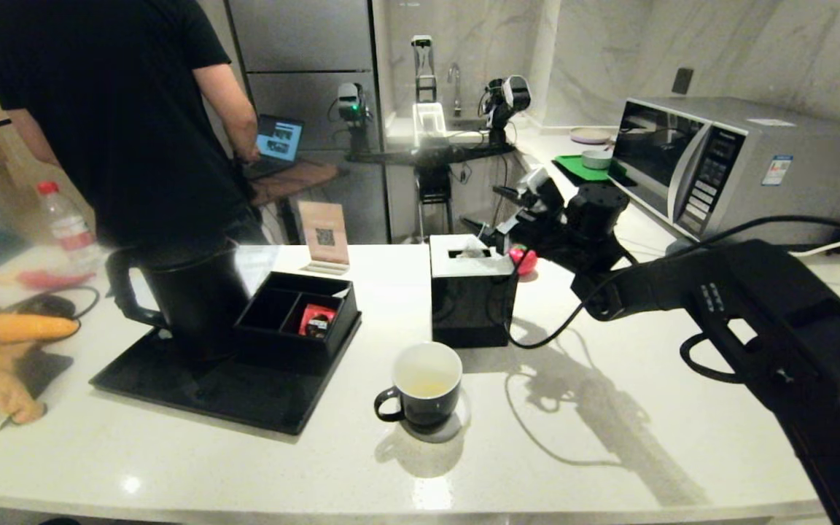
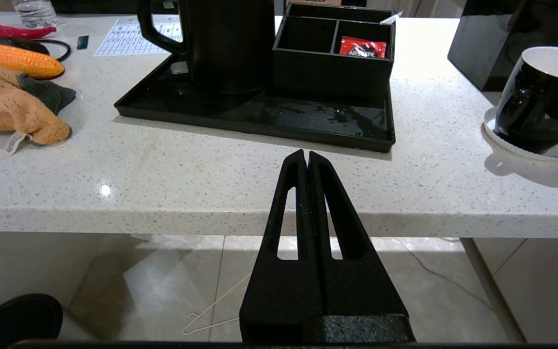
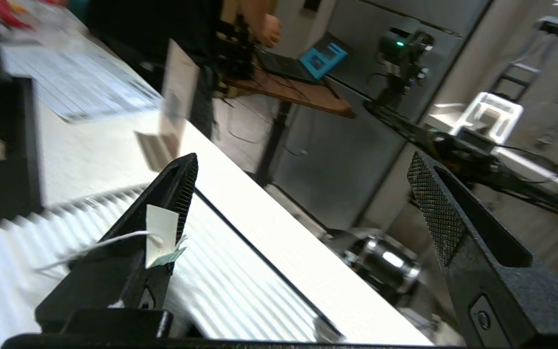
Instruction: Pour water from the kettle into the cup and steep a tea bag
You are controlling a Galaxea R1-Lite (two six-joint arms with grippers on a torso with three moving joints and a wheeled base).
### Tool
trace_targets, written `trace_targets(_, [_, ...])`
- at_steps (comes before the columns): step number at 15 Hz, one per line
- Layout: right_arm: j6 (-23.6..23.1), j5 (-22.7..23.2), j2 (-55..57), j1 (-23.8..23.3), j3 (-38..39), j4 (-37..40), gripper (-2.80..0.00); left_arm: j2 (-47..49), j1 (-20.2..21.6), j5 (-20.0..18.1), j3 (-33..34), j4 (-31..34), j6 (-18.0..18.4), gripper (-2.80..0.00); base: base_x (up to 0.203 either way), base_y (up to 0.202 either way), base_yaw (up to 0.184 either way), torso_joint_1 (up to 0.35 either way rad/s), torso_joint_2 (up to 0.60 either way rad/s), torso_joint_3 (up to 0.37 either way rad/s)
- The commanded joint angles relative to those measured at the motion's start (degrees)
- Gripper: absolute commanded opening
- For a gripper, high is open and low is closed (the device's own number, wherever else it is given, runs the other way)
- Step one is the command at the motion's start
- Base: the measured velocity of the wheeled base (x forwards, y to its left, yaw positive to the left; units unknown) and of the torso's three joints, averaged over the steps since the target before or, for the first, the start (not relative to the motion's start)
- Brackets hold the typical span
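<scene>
The cup [image 1: 420, 394], glossy black with a white inside, is sitting on a pale coaster [image 1: 456, 426] just in front of the tissue box [image 1: 472, 299], holding a little yellowish water [image 1: 424, 389]. The matte-black kettle [image 1: 190, 292] is standing on the black tray [image 1: 194, 394], left of the tissue box. The right gripper [image 3: 303, 194] is hovering above the tissue box, jaws spread wide, with a white paper tag [image 3: 161, 232] and string clinging to one finger [image 3: 172, 194]. The left gripper [image 2: 306, 157] is waiting at the counter [image 2: 211, 165] edge, well in front of the tissue box, jaws pressed together.
</scene>
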State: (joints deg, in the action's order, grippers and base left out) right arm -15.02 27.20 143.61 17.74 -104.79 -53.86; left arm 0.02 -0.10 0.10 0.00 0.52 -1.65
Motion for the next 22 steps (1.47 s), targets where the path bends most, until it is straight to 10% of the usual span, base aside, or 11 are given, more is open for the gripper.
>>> trace_targets(1, [-1.79, 0.14, 0.02, -2.34, -0.06, -0.02, 0.00, -0.02, 0.01, -0.01, 0.00, 0.00, -0.02, -2.80, 0.000, 0.000, 0.000, 0.000, 0.00, 0.000])
trace_targets(22, [-13.89, 3.39, 0.36, -5.10, 10.85, -9.23, 0.00, -0.02, 0.01, -0.01, 0.00, 0.00, -0.02, -2.80, 0.000, 0.000, 0.000, 0.000, 0.00, 0.000])
